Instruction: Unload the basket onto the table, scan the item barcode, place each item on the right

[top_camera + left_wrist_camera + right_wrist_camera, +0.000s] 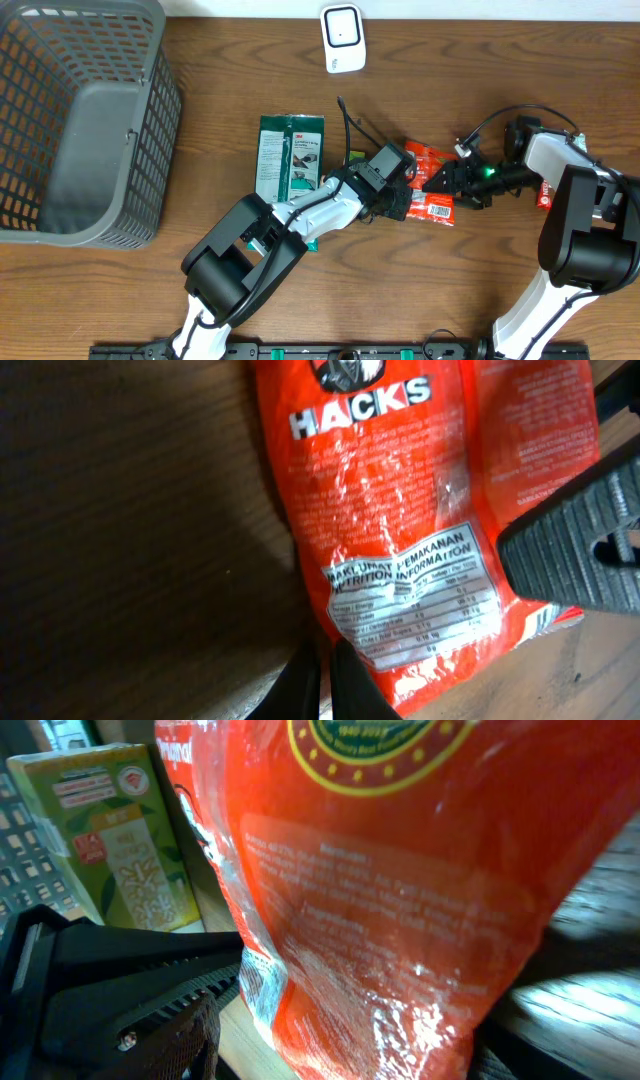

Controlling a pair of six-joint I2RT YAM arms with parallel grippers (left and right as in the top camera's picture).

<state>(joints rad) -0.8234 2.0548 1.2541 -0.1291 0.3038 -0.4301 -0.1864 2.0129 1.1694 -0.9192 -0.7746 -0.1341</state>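
Packet of orange-red Hacks sweets (428, 160), the item to be scanned, shown right of centre on the worktop (450, 80), between the two arms. The left claw (400, 200) is pressed together at the packet's left edge. Its tips are seen against the foil margin in the left wrist view, but whether foil is caught between them cannot be told. The right claw (440, 182) is placed at the packet's right edge with its jaws spread to either side of it, and one ribbed pad (575, 550) is seen over the foil. No firm pinch is shown.

The two-sided arrangement is judged to be a steadying one: the limp packet is held down at one side so that it can be taken at the other and turned towards the white scanner (342, 38), which stands at the far edge, well apart. A nutrition panel is turned upward and a barcode can be made out in the overhead view, so the packet need not be turned over to show it.

Counted items:
- one Hacks packet
- one green packet (290, 155), laid flat to the left of the Hacks packet
- one small red item (545, 192) at the right, partly hidden by the right arm
- one scanner
- one grey basket (160, 110) at the left
- two arms, with one claw each
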